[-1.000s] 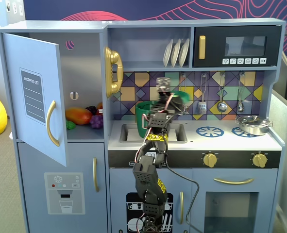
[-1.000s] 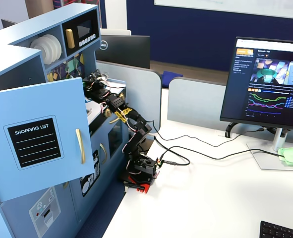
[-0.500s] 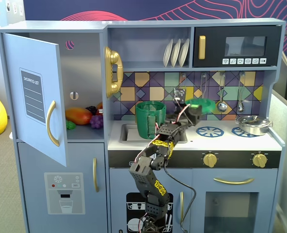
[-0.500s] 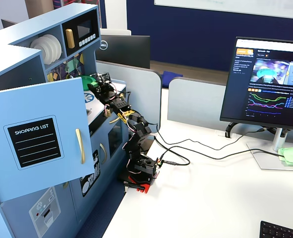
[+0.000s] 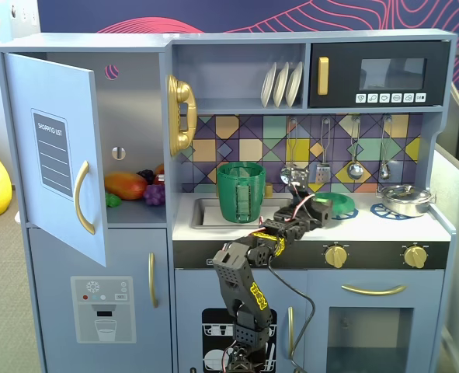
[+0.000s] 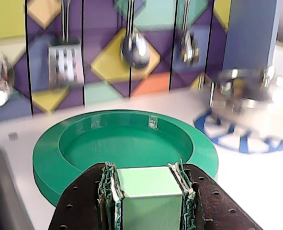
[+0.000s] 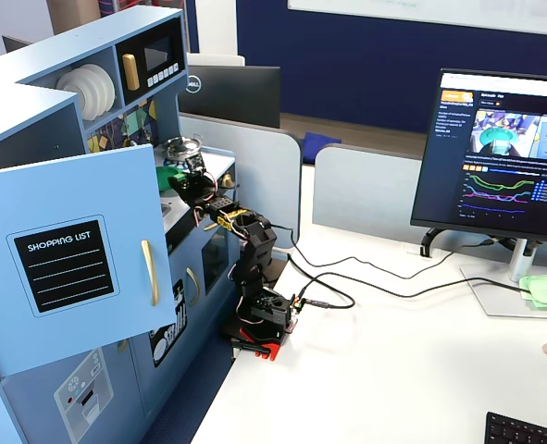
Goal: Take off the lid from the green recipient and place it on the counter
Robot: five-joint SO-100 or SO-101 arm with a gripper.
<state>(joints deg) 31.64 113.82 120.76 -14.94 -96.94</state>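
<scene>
The lid (image 6: 84,153), a round bright-green disc with a recessed middle, lies flat at counter level, right of the sink; it also shows in a fixed view (image 5: 339,205). I cannot tell whether it touches the white counter (image 5: 369,227). My gripper (image 6: 146,168) is shut on the lid's pale green tab (image 6: 150,199), one dark finger on each side. In a fixed view the gripper (image 5: 316,207) reaches over the counter's front edge. The green recipient (image 5: 241,191), a tall dark-green pot, stands open-topped at the sink (image 5: 204,211), left of the lid.
A small steel pot (image 5: 405,199) sits on the blue burner ring (image 6: 237,140) just right of the lid. Utensils (image 5: 355,167) hang on the tiled back wall. The cupboard door (image 5: 58,155) at the left stands open, toy fruit (image 5: 126,185) inside.
</scene>
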